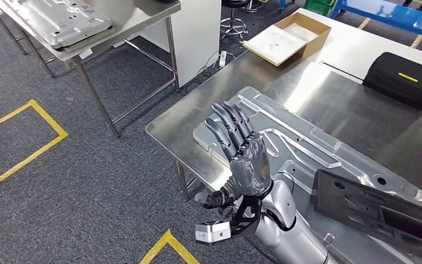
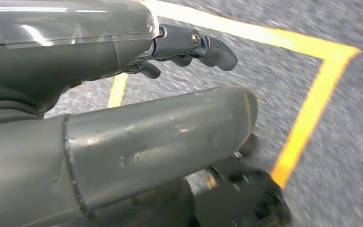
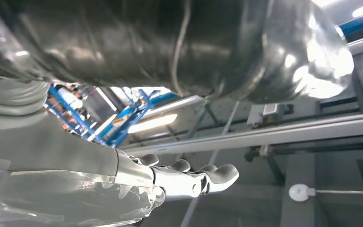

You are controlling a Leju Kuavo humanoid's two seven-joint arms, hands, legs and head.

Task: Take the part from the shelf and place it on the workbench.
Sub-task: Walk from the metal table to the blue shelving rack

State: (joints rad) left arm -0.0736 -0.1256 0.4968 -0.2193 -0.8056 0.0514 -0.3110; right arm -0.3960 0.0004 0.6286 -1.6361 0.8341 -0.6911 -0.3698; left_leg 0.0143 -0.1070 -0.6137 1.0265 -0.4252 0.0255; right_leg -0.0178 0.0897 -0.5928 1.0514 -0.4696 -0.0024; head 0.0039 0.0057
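Left of the workbench point(image 1: 362, 110) stands the shelf point(image 1: 137, 19), with one metal panel point(image 1: 60, 22) on it. Over the workbench's near left corner the right hand point(image 1: 242, 151) is raised, fingers spread and holding nothing. The part point(image 1: 307, 143), a large metal panel, lies flat on the workbench, a black frame point(image 1: 373, 212) on its right end. The left hand points down, empty. Placing looks done; next, draw the arms clear without nudging the part.

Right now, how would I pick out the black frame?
Find the steel table with the big silver panel lying on it. The black frame lies on the panel's near right end. Unlike the black case behind, it is flat, with openings.
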